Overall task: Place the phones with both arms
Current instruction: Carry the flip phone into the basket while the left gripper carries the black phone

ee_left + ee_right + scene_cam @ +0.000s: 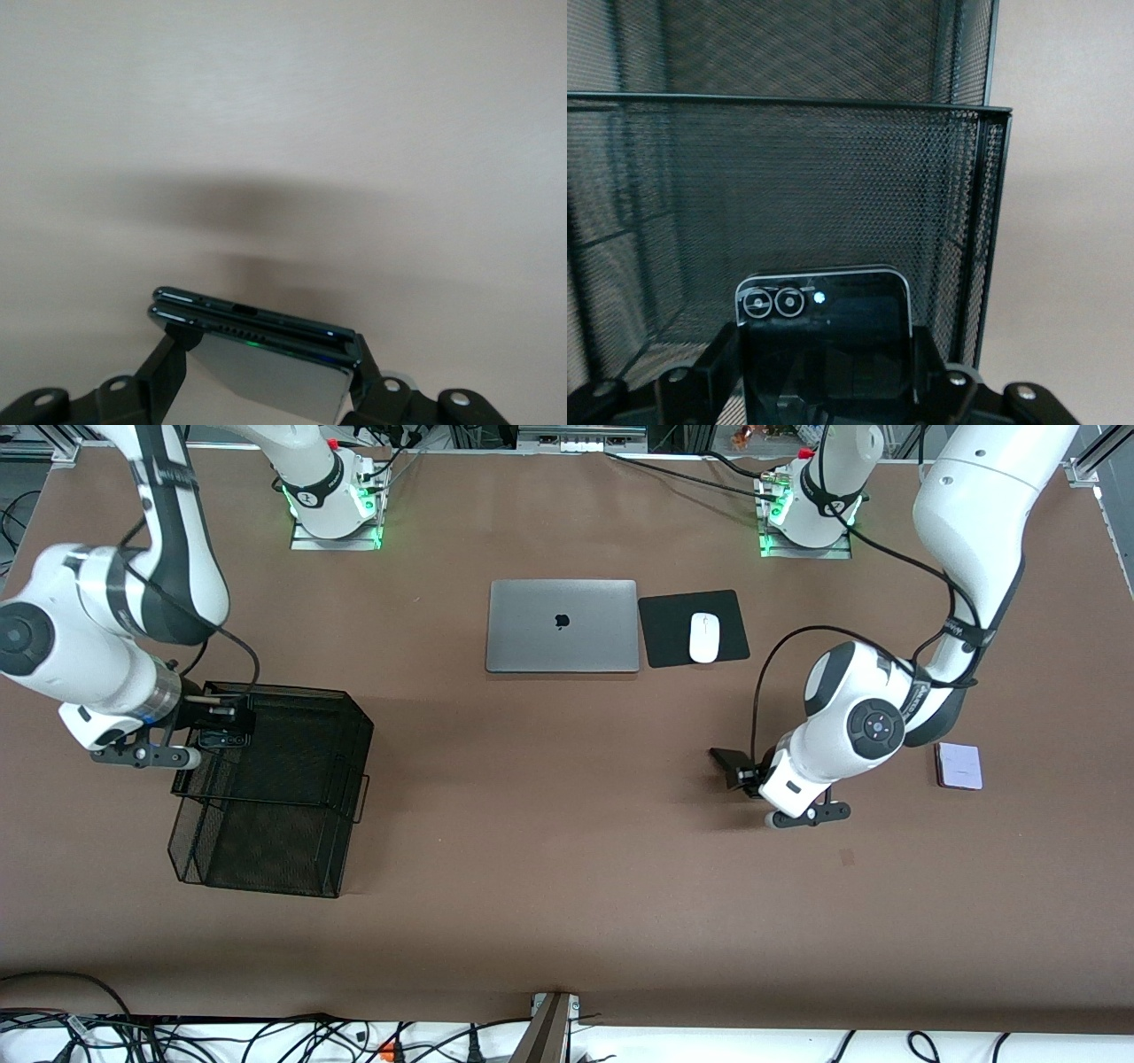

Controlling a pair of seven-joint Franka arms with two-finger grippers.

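My right gripper (226, 722) is shut on the small square black phone (824, 341) with two camera rings. It holds the phone over the black mesh tray (350, 779), which stands toward the right arm's end of the table; the tray's mesh wall (833, 177) is in the right wrist view. My left gripper (740, 772) is shut on a slim black folded phone (257, 326), also in the front view (725, 760), and holds it level over bare table. The pale-pink squarish phone (959, 765) lies flat on the table toward the left arm's end, beside the left arm's wrist.
A closed silver laptop (563, 626) lies near the robots' bases. Beside it a white mouse (703, 638) sits on a black pad (664, 633). The table's front edge (567, 1014) has cables beyond it.
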